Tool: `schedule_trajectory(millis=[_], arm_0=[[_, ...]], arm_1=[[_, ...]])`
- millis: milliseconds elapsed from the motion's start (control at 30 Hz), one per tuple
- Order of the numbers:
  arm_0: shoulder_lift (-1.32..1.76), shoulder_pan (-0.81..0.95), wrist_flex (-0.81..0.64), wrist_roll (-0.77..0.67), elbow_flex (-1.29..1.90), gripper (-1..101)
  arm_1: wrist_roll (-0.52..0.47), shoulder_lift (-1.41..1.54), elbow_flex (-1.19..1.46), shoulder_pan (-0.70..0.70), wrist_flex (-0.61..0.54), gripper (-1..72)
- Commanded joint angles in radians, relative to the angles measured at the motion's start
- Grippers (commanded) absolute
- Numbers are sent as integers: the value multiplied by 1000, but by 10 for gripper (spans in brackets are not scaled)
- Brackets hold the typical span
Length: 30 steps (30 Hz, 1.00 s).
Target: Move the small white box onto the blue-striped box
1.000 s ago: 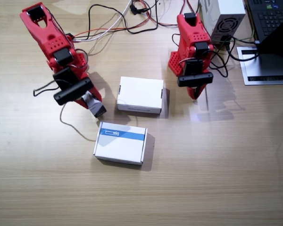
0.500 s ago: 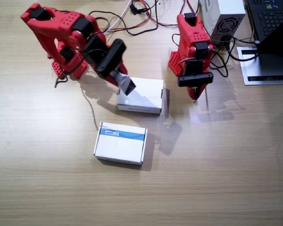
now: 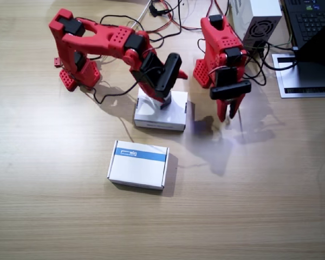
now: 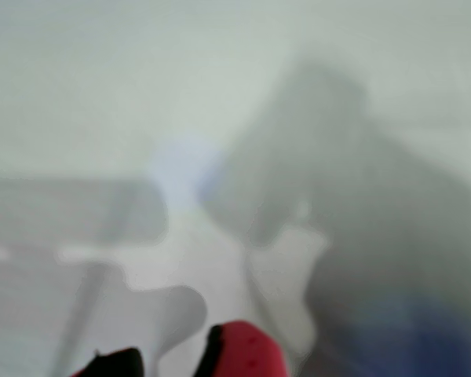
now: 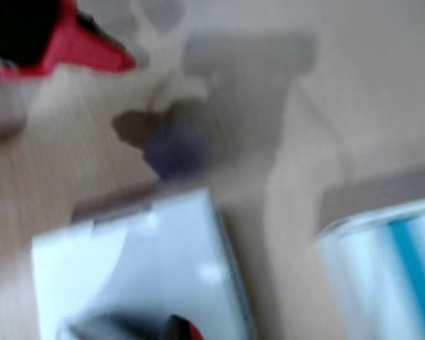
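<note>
Hovering over the plain white flat box, the right pincer, grip unreadable, has the blue-striped flat cardboard box nearer the camera.

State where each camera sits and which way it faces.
Fixed view: above the table, looking straight down; right arm and left arm both show.
A wrist view: close to a pale surface, too blurred to place; a red fingertip shows at the bottom.
A wrist view: low, facing the plain white box and blue-striped box; a red finger shows top left.
Shared: fixed and last views show both boxes.
</note>
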Motion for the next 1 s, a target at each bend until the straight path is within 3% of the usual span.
schedule_trajectory(millis=[0,100,200,233,300,400,467,600,800,967], arm_0=[[26,11,63,-48,-265,255],[-201,156,270,-186,-713,336],[-586,365,615,-535,-1224,402],[-663,451,673,-686,-1322,416],[-686,586,673,-813,-1316,431],[-963,804,670,-1060,-1324,434],[-1134,963,664,-1160,-1358,432],[-1362,1210,672,-1209,-1434,413],[-1526,1285,673,-1247,-1474,406],[-1697,1298,655,-1270,-1509,400]], arm_1=[[15,41,-224,147,138,522],[-3,172,-189,359,192,522],[-55,428,141,607,83,520],[-94,535,313,693,17,520],[-198,788,726,859,-202,523],[-307,1075,1243,1057,-494,526],[-348,1241,1502,1143,-632,535],[-368,1338,1717,1216,-730,537],[-407,1342,1839,1266,-836,542],[-373,1342,1842,1224,-827,542]])
